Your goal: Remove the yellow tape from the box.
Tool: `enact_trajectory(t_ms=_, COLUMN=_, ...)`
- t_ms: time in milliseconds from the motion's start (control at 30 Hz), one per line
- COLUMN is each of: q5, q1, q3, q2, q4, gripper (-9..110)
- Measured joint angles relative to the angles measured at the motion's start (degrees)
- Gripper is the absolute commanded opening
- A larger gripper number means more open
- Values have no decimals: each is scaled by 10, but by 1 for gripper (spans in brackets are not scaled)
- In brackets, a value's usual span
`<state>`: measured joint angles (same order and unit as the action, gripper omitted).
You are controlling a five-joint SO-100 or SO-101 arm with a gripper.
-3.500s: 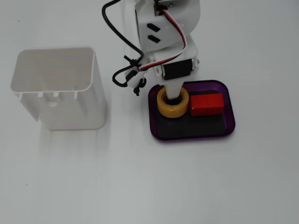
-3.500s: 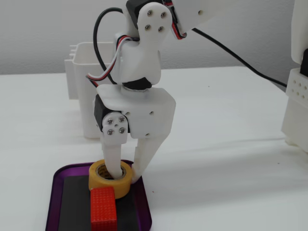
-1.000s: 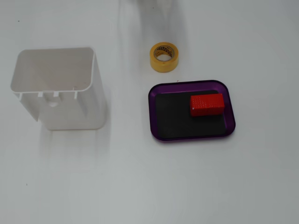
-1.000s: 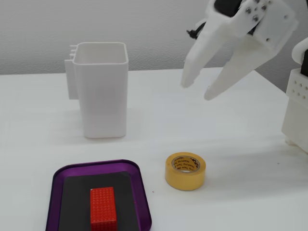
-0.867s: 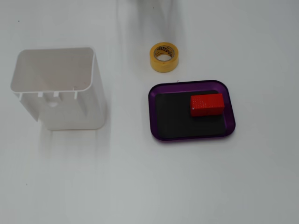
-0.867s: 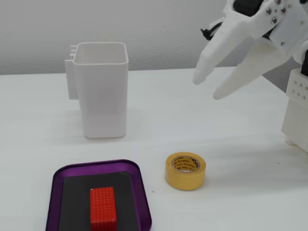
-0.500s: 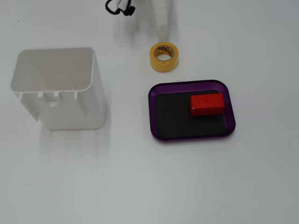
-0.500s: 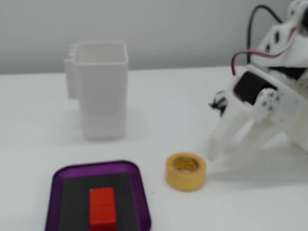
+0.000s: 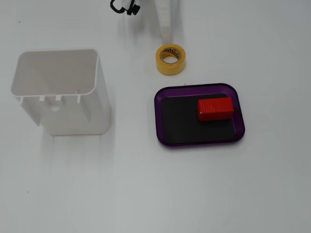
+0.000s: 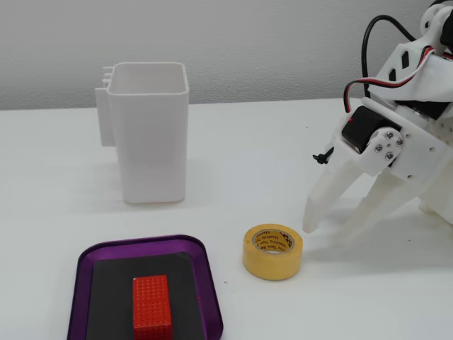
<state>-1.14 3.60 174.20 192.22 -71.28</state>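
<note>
The yellow tape (image 9: 170, 59) lies flat on the white table, outside the box and just beyond its far rim; it also shows in the other fixed view (image 10: 273, 251). The box (image 9: 159, 119) is a shallow purple tray with a black bottom, and it holds only a red block (image 9: 215, 108). My gripper (image 10: 329, 232) is open and empty, with its white fingertips down near the table just to the right of the tape, apart from it. One white finger (image 9: 166, 24) reaches in from the top edge, above the tape.
A tall white plastic container (image 9: 63, 92) stands to the left of the tray, also seen behind it in the other fixed view (image 10: 148, 134). The arm's body and its cables (image 10: 410, 92) fill the right side there.
</note>
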Motion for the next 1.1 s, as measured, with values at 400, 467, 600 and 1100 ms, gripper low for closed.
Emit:
enact_trajectory(t_ms=400, q5=0, q1=0, q3=0, q2=0, q4=0, gripper=0)
enact_trajectory(t_ms=467, q5=0, q1=0, q3=0, q2=0, q4=0, gripper=0)
enact_trajectory(t_ms=600, q5=0, q1=0, q3=0, q2=0, q4=0, gripper=0)
enact_trajectory(t_ms=1100, q5=0, q1=0, q3=0, q2=0, q4=0, gripper=0)
